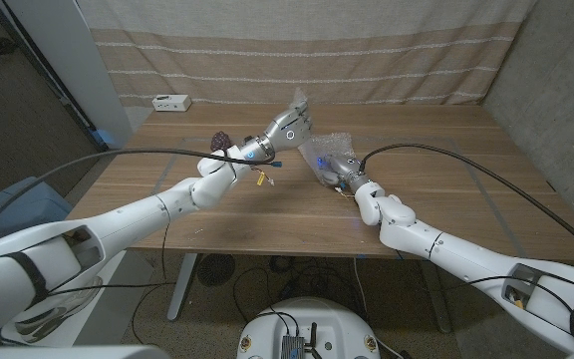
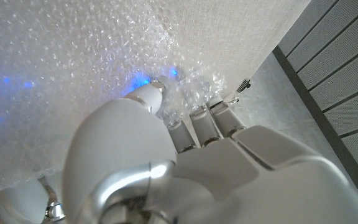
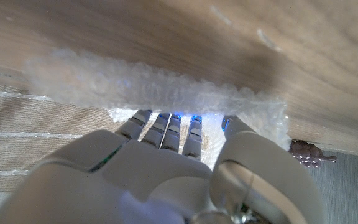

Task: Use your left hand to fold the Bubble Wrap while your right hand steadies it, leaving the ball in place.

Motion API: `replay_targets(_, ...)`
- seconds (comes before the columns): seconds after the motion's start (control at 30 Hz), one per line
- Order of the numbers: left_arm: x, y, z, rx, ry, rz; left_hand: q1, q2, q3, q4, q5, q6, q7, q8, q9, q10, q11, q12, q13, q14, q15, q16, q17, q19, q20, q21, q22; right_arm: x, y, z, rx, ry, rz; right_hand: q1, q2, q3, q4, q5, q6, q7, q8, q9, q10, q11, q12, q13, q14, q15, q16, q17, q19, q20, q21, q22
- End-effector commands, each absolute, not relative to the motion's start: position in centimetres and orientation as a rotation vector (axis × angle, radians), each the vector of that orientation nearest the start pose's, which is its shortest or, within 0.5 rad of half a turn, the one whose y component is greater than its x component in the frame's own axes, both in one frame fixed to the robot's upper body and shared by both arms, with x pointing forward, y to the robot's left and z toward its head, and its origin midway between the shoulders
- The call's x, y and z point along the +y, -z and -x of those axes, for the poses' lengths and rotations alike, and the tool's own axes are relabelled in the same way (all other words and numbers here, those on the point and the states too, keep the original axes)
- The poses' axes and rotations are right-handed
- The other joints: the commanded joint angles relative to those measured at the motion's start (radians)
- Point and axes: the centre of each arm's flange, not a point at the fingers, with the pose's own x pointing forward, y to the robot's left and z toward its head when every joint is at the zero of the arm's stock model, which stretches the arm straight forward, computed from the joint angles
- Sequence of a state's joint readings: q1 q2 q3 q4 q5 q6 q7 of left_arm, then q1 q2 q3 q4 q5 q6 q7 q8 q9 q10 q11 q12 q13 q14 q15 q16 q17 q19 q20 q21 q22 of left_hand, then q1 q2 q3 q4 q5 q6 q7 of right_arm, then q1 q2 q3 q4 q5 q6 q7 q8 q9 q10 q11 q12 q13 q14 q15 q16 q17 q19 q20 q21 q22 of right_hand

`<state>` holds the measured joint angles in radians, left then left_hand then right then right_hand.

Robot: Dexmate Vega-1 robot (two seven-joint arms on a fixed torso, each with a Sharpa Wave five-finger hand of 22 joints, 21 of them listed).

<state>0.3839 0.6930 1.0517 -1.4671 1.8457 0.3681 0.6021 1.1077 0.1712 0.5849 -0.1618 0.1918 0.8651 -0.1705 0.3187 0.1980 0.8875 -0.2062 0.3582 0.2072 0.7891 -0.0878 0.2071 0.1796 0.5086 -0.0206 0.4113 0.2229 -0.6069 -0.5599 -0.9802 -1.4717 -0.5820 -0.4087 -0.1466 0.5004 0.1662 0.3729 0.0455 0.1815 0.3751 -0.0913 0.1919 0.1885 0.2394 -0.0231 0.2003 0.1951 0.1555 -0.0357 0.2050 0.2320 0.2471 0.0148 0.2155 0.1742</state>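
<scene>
— As far as the head view shows, how far along is the fold?

— Midway, I judge. Nearest, the right hand (image 1: 345, 174) presses its fingers (image 3: 166, 127) onto the Bubble Wrap (image 1: 322, 152) on the wooden table (image 1: 446, 170). Beyond it, the left hand (image 1: 285, 128) holds a lifted edge; its fingers (image 2: 199, 121) are buried in the wrap.

— And the ball?

— A dark object (image 1: 219, 140) sits near the left wrist, possibly not the ball; the flap is not yet laid down

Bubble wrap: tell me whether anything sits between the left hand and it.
Nothing visible does. The left hand is already at the bubble wrap, its fingers in the sheet. The right hand rests on the wrap's near side.
</scene>
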Motion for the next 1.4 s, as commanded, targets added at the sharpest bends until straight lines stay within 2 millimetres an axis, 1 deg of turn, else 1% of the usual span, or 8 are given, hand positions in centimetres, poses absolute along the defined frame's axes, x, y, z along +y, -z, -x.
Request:
replay_targets(0.03,7.6,-7.1,-57.3,1.967,0.931,2.325,0.01,0.008,-0.003,-0.001,-0.002,0.001,-0.006,-0.002,0.002,0.005,-0.003,-0.004,0.002,-0.002,-0.152,-0.001,0.004,-0.001,-0.007,0.006,0.003,-12.9,7.7,-65.8,-0.476,-0.004,1.49,0.004,0.009,0.002,-0.009,0.005,0.007,-0.003,0.005,0.003,0.01,0.001,0.003,0.0,0.008,-0.035,0.009,0.002,0.031,0.027,0.007,0.005)
replay_targets(0.13,6.9,-6.8,-57.2,2.015,0.925,2.287,0.011,0.009,-0.005,-0.001,-0.002,0.003,-0.007,-0.003,0.002,0.007,-0.003,-0.005,0.002,0.0,-0.153,0.0,0.005,-0.001,-0.009,0.008,0.003,-12.9,7.7,-65.8,-0.479,-0.005,1.489,0.004,0.009,0.002,-0.01,0.005,0.007,-0.003,0.005,0.003,0.01,0.0,0.003,0.0,0.008,-0.035,0.009,0.002,0.031,0.027,0.007,0.005)
replay_targets(0.43,5.6,-5.4,-57.7,2.124,0.873,2.276,0.014,0.008,-0.009,-0.001,-0.002,0.007,-0.009,-0.006,0.003,0.011,-0.003,-0.008,0.003,0.0,-0.153,-0.001,0.005,0.0,-0.014,0.012,0.002,-12.8,7.6,-65.7,-0.481,-0.002,1.489,0.004,0.009,0.003,-0.013,0.005,0.007,-0.003,0.005,0.003,0.01,0.001,0.002,0.0,0.008,-0.035,0.009,0.0,0.032,0.028,0.006,0.005)
replay_targets(0.57,5.2,-4.4,-58.1,2.189,0.849,2.274,0.014,0.008,-0.011,-0.001,-0.002,0.009,-0.008,-0.008,0.003,0.014,-0.003,-0.009,0.003,0.002,-0.153,-0.001,0.005,0.003,-0.017,0.014,0.002,-12.8,7.6,-65.6,-0.481,0.001,1.489,0.012,0.009,0.008,-0.02,0.006,0.008,-0.004,0.005,0.003,0.01,0.0,0.002,0.0,0.008,-0.035,0.008,-0.004,0.033,0.027,0.005,0.005)
replay_targets(0.7,4.8,-3.1,-58.8,2.312,0.893,2.235,0.015,0.008,-0.013,0.0,-0.002,0.011,-0.01,-0.009,0.003,0.016,-0.003,-0.01,0.003,0.004,-0.153,-0.001,0.005,0.006,-0.02,0.017,0.001,-12.8,7.6,-65.6,-0.48,-0.001,1.489,0.027,0.007,0.016,-0.036,0.008,0.007,-0.004,0.004,0.003,0.01,0.0,0.001,-0.001,0.01,-0.035,0.006,-0.01,0.034,0.028,0.004,0.005)
replay_targets(1.0,3.4,-1.6,-60.2,2.408,0.93,2.291,0.018,0.007,-0.018,-0.001,-0.001,0.021,-0.007,-0.013,0.003,0.023,-0.003,-0.015,0.003,0.012,-0.153,-0.001,0.004,0.012,-0.023,0.025,0.0,-13.1,7.3,-65.3,-0.485,0.007,1.449,0.042,0.009,0.025,-0.051,0.009,0.01,-0.005,0.004,0.002,0.01,-0.001,0.0,-0.001,0.011,-0.036,0.005,-0.016,0.038,0.029,0.004,0.005)
replay_targets(1.17,3.2,-0.8,-60.8,2.411,0.915,2.342,0.018,0.007,-0.019,0.0,-0.001,0.024,-0.004,-0.015,0.003,0.025,-0.003,-0.016,0.004,0.015,-0.152,-0.001,0.004,0.016,-0.024,0.029,-0.001,-13.7,6.4,-64.4,-0.519,0.04,1.416,0.05,0.01,0.03,-0.059,0.009,0.01,-0.005,0.004,0.002,0.011,-0.001,0.0,-0.001,0.013,-0.037,0.005,-0.019,0.04,0.028,0.004,0.005)
replay_targets(1.4,3.3,-0.6,-61.2,2.412,0.902,2.367,0.018,0.006,-0.021,0.0,0.0,0.026,-0.004,-0.018,0.003,0.032,-0.003,-0.017,0.004,0.018,-0.152,-0.002,0.003,0.019,-0.024,0.033,-0.002,-14.9,4.3,-62.8,-0.603,0.118,1.34,0.052,0.008,0.03,-0.063,0.007,0.015,-0.004,0.005,0.002,0.015,-0.002,0.001,-0.001,0.017,-0.038,0.007,-0.02,0.044,0.03,0.005,0.005)
